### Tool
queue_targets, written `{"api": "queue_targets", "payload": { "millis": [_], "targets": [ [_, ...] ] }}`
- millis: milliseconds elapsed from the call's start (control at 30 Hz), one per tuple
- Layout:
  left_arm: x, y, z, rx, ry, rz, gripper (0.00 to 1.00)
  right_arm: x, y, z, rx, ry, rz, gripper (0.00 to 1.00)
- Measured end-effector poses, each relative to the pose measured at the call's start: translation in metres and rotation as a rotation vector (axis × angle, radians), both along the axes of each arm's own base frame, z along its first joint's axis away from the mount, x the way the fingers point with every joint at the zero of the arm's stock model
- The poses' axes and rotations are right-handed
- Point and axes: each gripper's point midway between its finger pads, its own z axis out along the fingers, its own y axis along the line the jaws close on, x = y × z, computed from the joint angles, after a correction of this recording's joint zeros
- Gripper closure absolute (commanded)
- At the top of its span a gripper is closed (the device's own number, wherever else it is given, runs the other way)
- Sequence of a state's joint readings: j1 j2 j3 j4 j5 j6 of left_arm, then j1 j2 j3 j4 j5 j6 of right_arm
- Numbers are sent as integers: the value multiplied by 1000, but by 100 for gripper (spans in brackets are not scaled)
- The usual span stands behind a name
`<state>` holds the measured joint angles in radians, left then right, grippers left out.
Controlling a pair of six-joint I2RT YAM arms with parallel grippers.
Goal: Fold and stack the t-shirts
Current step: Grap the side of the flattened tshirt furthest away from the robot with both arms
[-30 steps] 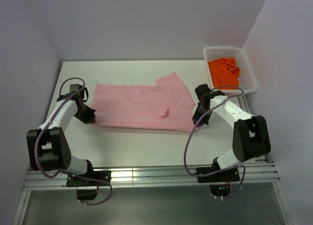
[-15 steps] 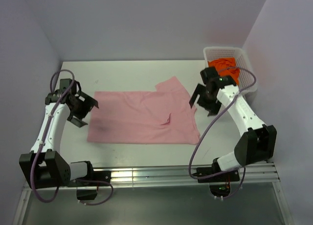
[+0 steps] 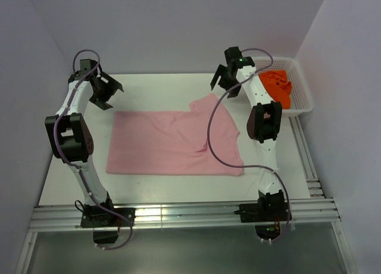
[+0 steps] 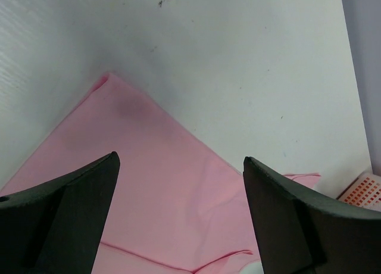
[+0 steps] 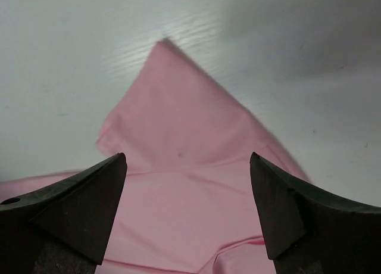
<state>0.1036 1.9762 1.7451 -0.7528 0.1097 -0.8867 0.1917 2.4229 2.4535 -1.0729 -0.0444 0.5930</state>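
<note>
Pink t-shirt: pale pink cloth, spread flat on the white tabletop at the centre of the top view. Its outline is roughly rectangular, with the long side running left to right.
Pink t-shirt, detail: one sleeve projects from the upper right edge. A small raised crease sits right of the middle. Whether the cloth is already doubled over cannot be told.
Orange t-shirt: bright orange cloth, crumpled inside the basket at the upper right of the top view.
Basket: white mesh plastic, standing on the tabletop near its upper right corner.
Shirt relation: the two t-shirts lie well apart, one on the tabletop and one in the basket.
Left pincer: released, jaws spread wide with nothing between them. It hangs at the upper left of the top view, beyond the upper left corner of the pink t-shirt and clear of the cloth.
Left wrist view: a corner of the pink t-shirt shows between the dark fingers, with bare tabletop above it. A piece of the basket shows at the lower right edge.
Right pincer: released, jaws spread wide, empty. It hangs at the upper centre-right of the top view, near the sleeve and just left of the basket.
Right wrist view: the pointed end of the sleeve lies flat on the tabletop, centred between the dark fingers.
</note>
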Motion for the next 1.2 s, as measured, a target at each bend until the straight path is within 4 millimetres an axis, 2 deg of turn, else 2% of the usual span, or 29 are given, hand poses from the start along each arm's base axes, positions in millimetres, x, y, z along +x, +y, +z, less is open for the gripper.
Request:
{"api": "queue_targets", "payload": {
  "millis": [67, 200, 333, 567, 700, 800, 967, 1033, 1100, 1200],
  "targets": [
    [4, -3, -8, -15, 7, -18, 9, -5, -4, -35, 9, 77, -3, 9],
    [7, -7, -8, -32, -5, -39, 9, 0, -9, -69, 18, 125, -20, 9],
    [9, -8, -6, -25, -22, -61, 9, 15, -8, -85, 43, 105, -37, 10],
    [5, -10, -15, -43, -10, -70, 9, 25, 1, -87, 88, 77, -58, 17],
    [3, -9, -19, -44, 2, -67, 9, 25, 12, -87, 94, 72, -51, 30],
    [3, -7, -20, -45, 1, -63, 9, 23, 22, -89, 100, 77, -38, 34],
    [0, 0, -29, -44, 14, -46, 9, 20, 32, -91, 116, 85, -20, 49],
    [0, 4, -32, -39, 18, -38, 9, 20, 32, -92, 117, 87, -16, 62],
    [2, 9, -36, -33, 19, -35, 9, 19, 32, -94, 118, 93, -21, 81],
    [9, 20, -50, -9, 34, -35, 10, 18, 32, -97, 118, 100, -25, 93]
  ]
}}
